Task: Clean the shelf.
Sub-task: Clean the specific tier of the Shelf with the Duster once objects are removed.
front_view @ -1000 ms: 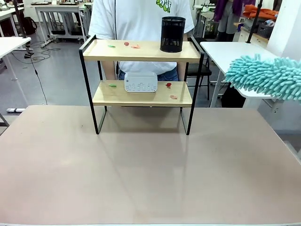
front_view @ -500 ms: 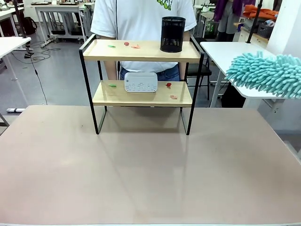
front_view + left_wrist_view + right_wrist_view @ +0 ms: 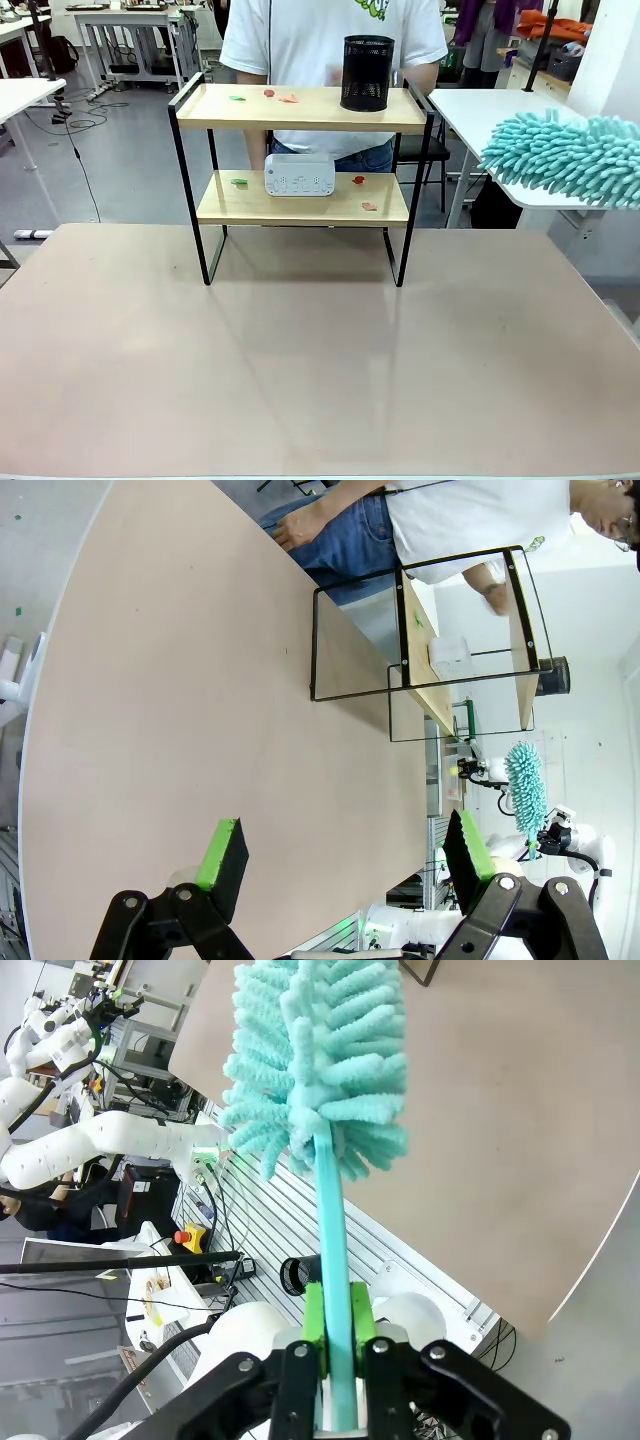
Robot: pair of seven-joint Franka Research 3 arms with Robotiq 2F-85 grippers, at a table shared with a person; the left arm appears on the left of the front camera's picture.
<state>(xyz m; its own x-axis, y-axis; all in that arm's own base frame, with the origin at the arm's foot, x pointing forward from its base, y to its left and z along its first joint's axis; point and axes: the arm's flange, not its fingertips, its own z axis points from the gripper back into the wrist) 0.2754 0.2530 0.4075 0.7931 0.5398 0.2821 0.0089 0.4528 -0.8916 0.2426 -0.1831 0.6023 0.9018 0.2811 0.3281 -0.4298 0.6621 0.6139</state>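
Observation:
The shelf (image 3: pixel 300 110) stands at the table's far edge: two light wooden boards in a black frame. A black mesh cup (image 3: pixel 367 72) sits on its top board, and a white box-shaped device (image 3: pixel 299 175) on the lower one. Small coloured scraps (image 3: pixel 268 95) lie on both boards. A fluffy teal duster (image 3: pixel 565 158) hovers at the right edge, level with the boards. In the right wrist view my right gripper (image 3: pixel 338 1325) is shut on the duster's handle (image 3: pixel 330 1210). My left gripper (image 3: pixel 345 850) stands open above the table, with the shelf (image 3: pixel 420 630) far ahead.
A person in a white shirt (image 3: pixel 300 40) stands right behind the shelf, one hand (image 3: pixel 495 598) near its top board. A white side table (image 3: pixel 480 110) stands at the right. The tan table (image 3: pixel 300 370) stretches bare in front of the shelf.
The person behind the shelf has shifted to the right. The duster has barely moved. The shelf and its items have not moved.

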